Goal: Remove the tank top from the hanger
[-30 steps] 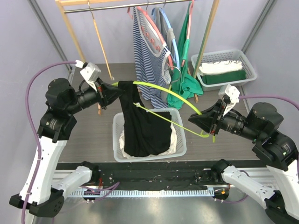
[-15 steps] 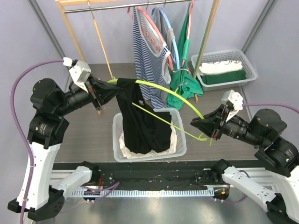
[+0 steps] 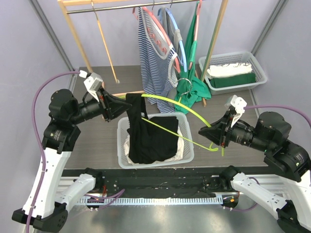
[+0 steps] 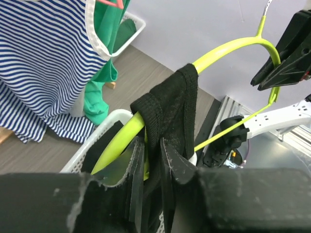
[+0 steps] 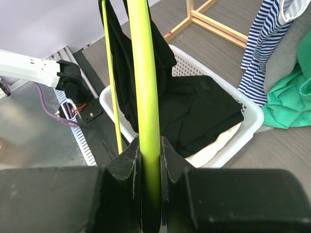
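Holding: right pincer [image 5: 148, 145] clamps lime hanger [image 5: 146, 73], steadying it.
Left pincer [image 4: 151, 155]: astride tank top [image 4: 170, 102] strap; we cannot tell its grip.
Basket [image 3: 189, 138]: beneath, likely to catch it.

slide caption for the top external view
Right gripper clamps the lime hanger; left gripper at the strap of the black tank top, hanging into the white basket

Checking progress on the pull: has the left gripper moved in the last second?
Yes: the left gripper came down-view, closer to the white basket.
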Tool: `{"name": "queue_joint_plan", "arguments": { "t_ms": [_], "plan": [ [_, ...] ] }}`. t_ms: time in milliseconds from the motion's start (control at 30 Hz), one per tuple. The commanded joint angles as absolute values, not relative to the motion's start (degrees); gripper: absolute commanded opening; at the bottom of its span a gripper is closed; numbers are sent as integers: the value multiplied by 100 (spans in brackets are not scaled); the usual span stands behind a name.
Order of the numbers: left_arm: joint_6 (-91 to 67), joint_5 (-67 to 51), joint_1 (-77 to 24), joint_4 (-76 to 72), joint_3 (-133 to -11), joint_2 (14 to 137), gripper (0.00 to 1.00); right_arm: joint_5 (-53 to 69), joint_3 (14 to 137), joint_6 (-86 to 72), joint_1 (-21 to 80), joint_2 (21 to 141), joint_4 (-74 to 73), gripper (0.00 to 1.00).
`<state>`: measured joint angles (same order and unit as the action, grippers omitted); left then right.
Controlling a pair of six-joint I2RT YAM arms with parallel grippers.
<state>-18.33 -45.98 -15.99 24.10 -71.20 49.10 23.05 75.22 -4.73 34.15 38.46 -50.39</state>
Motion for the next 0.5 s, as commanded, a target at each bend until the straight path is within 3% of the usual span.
{"name": "queue_joint_plan", "arguments": {
  "t_ms": [0, 33, 100, 133, 167, 467],
  "plan": [
    [-1925, -4878, -1600, 1881, -7303, 4772, 25, 1951, 7726, -598, 3375, 3858, -4948, 1],
    [-1951, -4895, -1600, 1872, -7373, 4781, 29, 1951, 7717, -606, 3375, 3858, -4948, 1],
    [-1969, -4922, -1608, 1837, -7392, 4772, 26, 1969, 7717, -624, 3375, 3867, -4940, 1],
    [-1969, -4931, -1600, 1820, -7383, 4781, 10, 1969, 7717, -615, 3375, 3876, -4939, 1],
    [-1986, -4922, -1600, 1776, -7374, 4773, 1, 1960, 7708, -624, 3375, 3885, -4939, 1],
    [-2092, -5185, -1477, 1731, -7971, 4711, 0, 1749, 7620, -624, 3375, 4043, -5080, 1]
  ]
}}
